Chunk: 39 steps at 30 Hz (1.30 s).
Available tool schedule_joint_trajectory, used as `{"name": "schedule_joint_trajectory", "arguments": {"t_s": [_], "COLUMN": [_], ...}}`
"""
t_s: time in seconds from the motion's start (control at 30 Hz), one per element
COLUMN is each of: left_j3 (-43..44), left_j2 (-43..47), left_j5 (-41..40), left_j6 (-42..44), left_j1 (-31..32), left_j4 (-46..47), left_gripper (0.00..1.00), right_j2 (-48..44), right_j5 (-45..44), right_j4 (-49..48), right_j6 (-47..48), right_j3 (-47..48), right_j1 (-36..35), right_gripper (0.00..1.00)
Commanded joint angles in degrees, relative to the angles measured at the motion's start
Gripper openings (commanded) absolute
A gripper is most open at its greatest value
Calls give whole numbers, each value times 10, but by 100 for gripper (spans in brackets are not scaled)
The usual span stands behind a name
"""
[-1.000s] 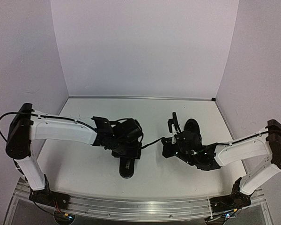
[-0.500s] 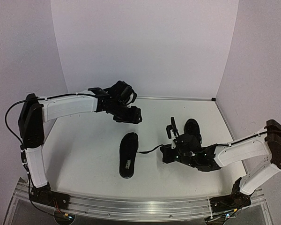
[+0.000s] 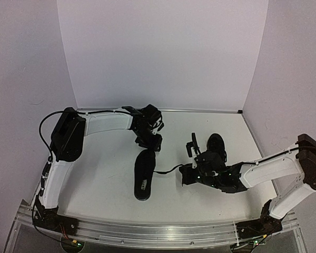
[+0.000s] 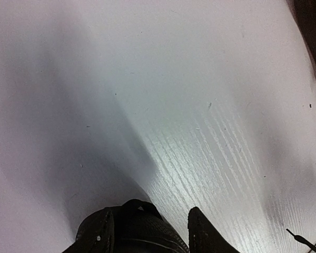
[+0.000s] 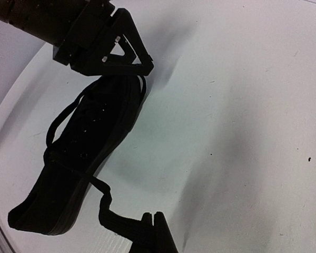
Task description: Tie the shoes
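Lace-gathering seems the step in hand: the right gripper (image 5: 152,217), fingers pinched together on a thin black lace (image 5: 102,203) drawn sideways from the all-black low shoe (image 3: 144,176) lying on the white table (image 3: 95,179), holds one end, so the left gripper (image 3: 150,141), jaws apart and apparently empty by the shoe's far end, must next find the other lace.

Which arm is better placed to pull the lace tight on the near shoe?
Right. The right gripper is shut on the lace, which runs to it from the side of the shoe. The left gripper sits at that shoe's far tip, away from the laces.
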<state>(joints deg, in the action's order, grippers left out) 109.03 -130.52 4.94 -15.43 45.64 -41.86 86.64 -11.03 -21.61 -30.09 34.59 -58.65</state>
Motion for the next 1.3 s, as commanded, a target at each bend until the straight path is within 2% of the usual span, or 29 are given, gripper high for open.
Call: {"name": "schedule_joint_trajectory", "arguments": {"t_s": [0.0, 0.17, 0.3, 0.47, 0.63, 0.77, 1.1, 1.27], "left_j3": [40, 48, 26, 45, 48, 46, 10, -86], "left_j2": [-24, -37, -9, -10, -24, -29, 17, 132], "left_j5": [-13, -34, -42, -76, -75, -53, -16, -33], "left_j6": [25, 32, 37, 41, 36, 39, 47, 5], "left_j1": [-2, -2, -2, -6, -10, -11, -10, -11], "left_j4": [-21, -27, -3, -21, -25, -27, -9, 81], "left_gripper": [48, 47, 50, 52, 61, 48, 3, 0], "right_j2": [12, 14, 16, 20, 22, 21, 10, -4], "right_j5": [0, 1, 2, 4, 4, 2, -5, -11], "right_j4": [0, 0, 1, 1, 1, 1, 13, 27], "right_j6": [-5, -7, -6, -7, -8, -8, -9, -9], "right_j3": [11, 13, 15, 17, 18, 18, 17, 16], "right_j1": [1, 1, 1, 1, 1, 1, 1, 1], "right_gripper": [0, 0, 0, 0, 0, 0, 0, 0]}}
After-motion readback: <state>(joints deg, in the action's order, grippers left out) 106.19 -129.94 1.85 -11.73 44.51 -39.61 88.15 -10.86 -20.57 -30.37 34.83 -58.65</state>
